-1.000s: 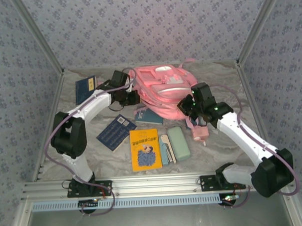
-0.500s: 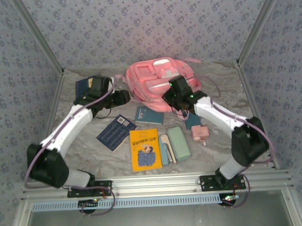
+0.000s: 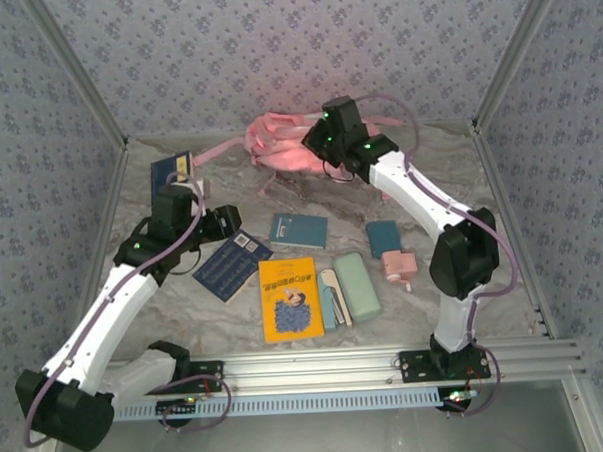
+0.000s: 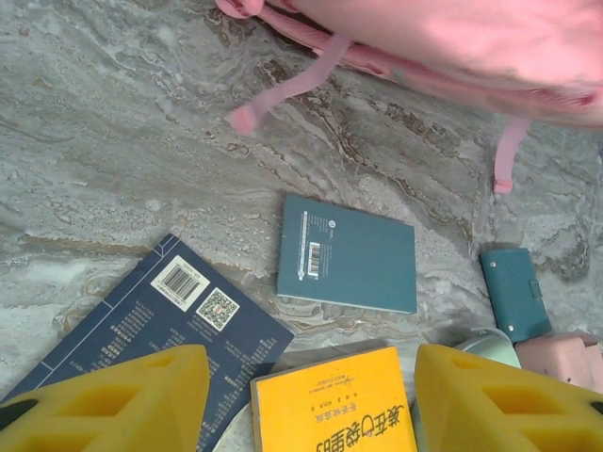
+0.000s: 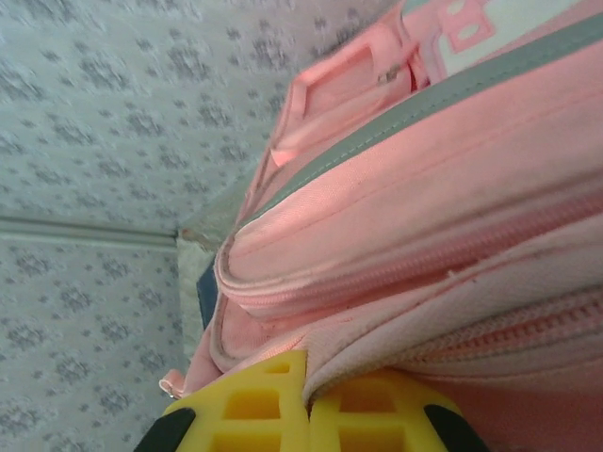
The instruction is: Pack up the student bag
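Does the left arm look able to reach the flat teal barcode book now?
Probably yes: the open left gripper hangs near the flat teal book, which lies uncovered and apart from the other things.

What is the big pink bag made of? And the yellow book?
The student bag looks like soft matte woven fabric: it creases and shows stitched zipper seams. The yellow book seems to be paper with a smooth printed card cover; gloss is hard to judge.
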Available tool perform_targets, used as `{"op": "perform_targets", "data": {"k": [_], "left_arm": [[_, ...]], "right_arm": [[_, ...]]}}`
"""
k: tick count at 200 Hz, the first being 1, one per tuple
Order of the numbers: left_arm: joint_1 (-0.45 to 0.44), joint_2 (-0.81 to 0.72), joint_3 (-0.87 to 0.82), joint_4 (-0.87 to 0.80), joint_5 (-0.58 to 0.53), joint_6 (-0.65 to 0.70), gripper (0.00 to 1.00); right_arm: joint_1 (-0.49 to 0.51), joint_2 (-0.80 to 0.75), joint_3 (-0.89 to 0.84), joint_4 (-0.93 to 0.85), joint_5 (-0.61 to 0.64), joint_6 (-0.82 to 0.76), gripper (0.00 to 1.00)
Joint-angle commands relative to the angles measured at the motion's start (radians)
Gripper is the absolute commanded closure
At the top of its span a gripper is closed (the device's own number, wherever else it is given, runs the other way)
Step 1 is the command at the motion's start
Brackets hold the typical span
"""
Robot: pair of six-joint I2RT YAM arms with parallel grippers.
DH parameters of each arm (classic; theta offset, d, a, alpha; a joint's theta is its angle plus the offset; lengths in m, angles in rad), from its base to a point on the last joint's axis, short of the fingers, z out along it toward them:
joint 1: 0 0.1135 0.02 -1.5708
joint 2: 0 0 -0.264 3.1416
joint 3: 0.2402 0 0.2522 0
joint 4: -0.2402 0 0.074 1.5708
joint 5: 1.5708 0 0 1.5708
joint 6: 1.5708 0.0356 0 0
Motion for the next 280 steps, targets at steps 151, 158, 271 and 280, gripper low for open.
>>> {"op": "perform_targets", "data": {"k": [151, 158, 271, 280], "left_arm": [[-0.180, -0.026, -0.046, -0.071, 0.060, 0.042, 0.35], [-0.213, -0.018, -0.047, -0.075, 0.041, 0.039, 0.35], [-0.387, 0.281, 0.107, -0.064, -0.036, 0.050, 0.35], [-0.388, 0.295, 0.112, -0.039, -0.057, 0.050, 0.35]], "right_arm": [[0.099, -0.307, -0.433, -0.062, 0.161, -0.550, 0.31], [0.112, -0.347, -0.467, -0.062, 0.171, -0.564, 0.32], [0.132, -0.646, -0.803, -0.282, 0.103, -0.483, 0.33], [0.137, -0.668, -0.815, -0.305, 0.118, -0.482, 0.32]]}}
